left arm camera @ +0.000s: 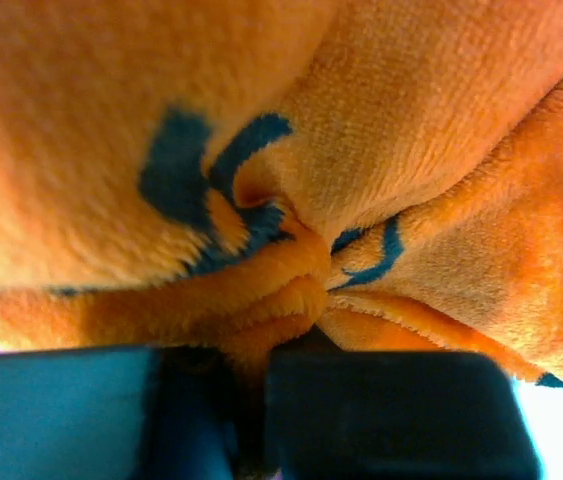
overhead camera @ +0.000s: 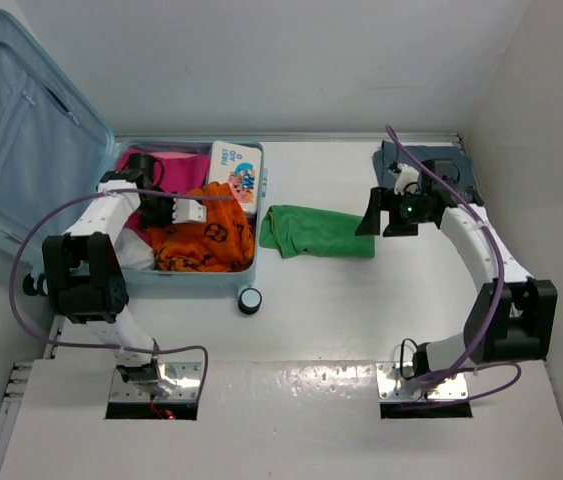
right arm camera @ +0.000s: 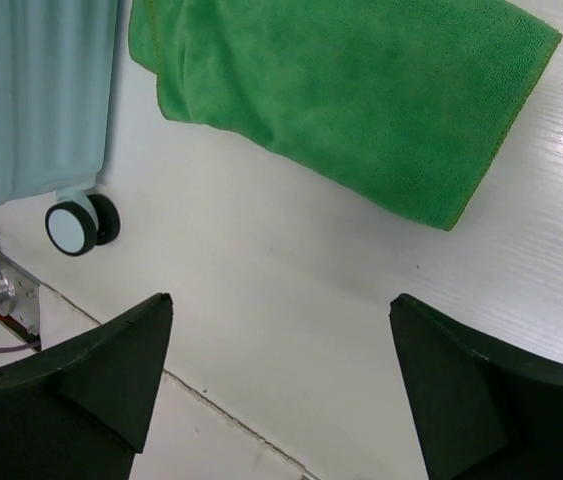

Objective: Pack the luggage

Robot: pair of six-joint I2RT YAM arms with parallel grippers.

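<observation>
Presently legible: "FIRST AID" in dark letters on the white box (overhead camera: 236, 172), next to a colourful picture; rest of the print too small to read.
Luggage position: luggage (overhead camera: 189, 281) open at the far left of the worktop (overhead camera: 361, 320); lid (overhead camera: 21, 130) tipped back to the left, grey-blue lining up; wheel (overhead camera: 250, 300) at the near right corner.
Luggage contents: white box in the far right corner; orange fleece cloth (overhead camera: 206, 245) with dark-blue pattern in the near right part; pink cloth (overhead camera: 166, 163) along the far side.
Luggage vs left end effector: left end effector (overhead camera: 189, 212) inside the open shell, down on the orange fleece cloth.
Left end effector state: closed tight; fold of the orange fleece cloth pinched between the dark fingers (left arm camera: 391, 410).
Luggage vs right end effector: luggage well to the left of the right end effector (overhead camera: 381, 215); green towel (overhead camera: 316, 232) flat on the worktop between the two, left end just beside the luggage's right wall.
Right end effector state: spread wide, holding nothing; above bare worktop by the towel's right end.
Right wrist view: ribbed pale-blue shell and one wheel at the left edge, green towel across the top.
</observation>
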